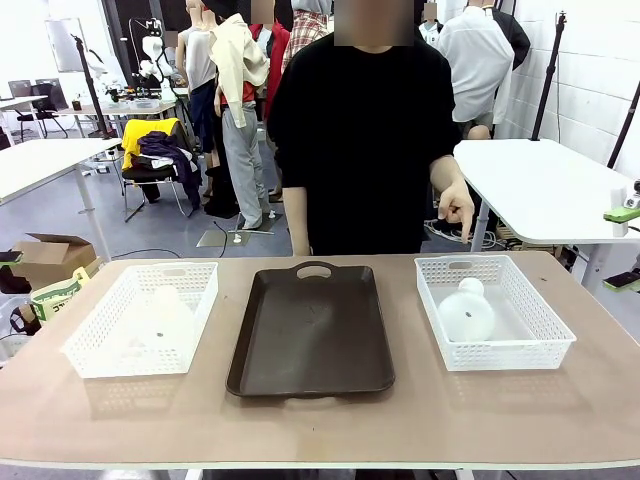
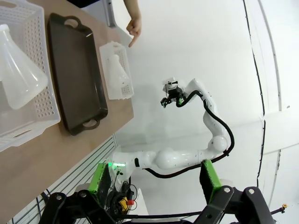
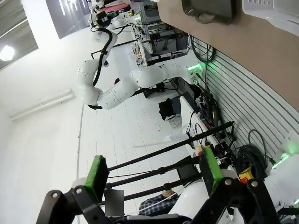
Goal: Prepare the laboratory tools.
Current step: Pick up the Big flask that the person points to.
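Observation:
Two frosted-white conical flasks lie in baskets on the table. One flask (image 1: 160, 312) (image 2: 18, 70) rests in the left white mesh basket (image 1: 92, 345). The other flask (image 1: 467, 310) (image 2: 117, 69) lies in the right basket (image 1: 540, 345). My left gripper (image 2: 154, 182) hangs off the table's near side, well away from both flasks, fingers apart with nothing between them. My right gripper (image 3: 153, 175) is likewise open and empty, looking nearly level past the table edge. It also shows far off as the right gripper (image 2: 170, 95), raised clear of the table.
A dark brown tray (image 1: 310, 330) (image 2: 74, 74) (image 3: 208, 9) lies between the baskets. A person in black stands at the far side, one hand (image 1: 458, 205) (image 2: 133, 30) pointing down near the right basket. Cables and stands sit under the table's near side.

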You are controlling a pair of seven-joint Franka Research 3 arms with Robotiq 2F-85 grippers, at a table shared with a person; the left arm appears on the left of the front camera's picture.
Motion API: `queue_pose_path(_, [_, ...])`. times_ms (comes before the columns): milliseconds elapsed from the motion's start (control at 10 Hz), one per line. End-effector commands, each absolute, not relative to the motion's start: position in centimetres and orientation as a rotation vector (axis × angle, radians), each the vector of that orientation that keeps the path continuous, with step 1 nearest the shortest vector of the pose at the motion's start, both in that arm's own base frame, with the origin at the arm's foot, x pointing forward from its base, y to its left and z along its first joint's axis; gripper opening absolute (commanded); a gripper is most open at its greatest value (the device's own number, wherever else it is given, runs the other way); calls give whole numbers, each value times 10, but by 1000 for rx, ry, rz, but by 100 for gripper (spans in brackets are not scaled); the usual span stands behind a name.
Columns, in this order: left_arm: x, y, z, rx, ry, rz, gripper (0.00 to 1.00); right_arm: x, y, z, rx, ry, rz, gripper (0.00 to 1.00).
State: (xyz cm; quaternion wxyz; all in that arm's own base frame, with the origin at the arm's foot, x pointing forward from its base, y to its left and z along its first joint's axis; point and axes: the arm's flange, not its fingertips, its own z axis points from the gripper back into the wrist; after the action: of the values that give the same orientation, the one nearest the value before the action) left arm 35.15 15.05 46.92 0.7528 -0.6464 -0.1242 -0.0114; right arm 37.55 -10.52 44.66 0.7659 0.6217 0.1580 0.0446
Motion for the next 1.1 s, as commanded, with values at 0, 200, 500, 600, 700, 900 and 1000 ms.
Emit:
queue_pose_path(0, [349,152,469,-1410,-265,-30,100,375,-106,445,1348,348,96,100])
queue_pose_path(200, [349,152,469,-1410,-265,-30,100,375,-106,445,1348,348,96,100])
queue_pose_path(500, [349,152,469,-1410,-265,-30,100,375,-105,447,1350,343,97,100])
queue_pose_path(600, [349,152,469,-1410,-265,-30,100,375,-98,455,1289,347,78,100])
queue_pose_path(700, [349,152,469,-1410,-265,-30,100,376,-90,464,1238,343,73,100])
queue_pose_path(900, [349,152,469,-1410,-265,-30,100,382,-73,482,1124,339,52,100])
queue_pose_path(1000, [349,152,469,-1410,-265,-30,100,388,-62,493,1044,328,31,100])
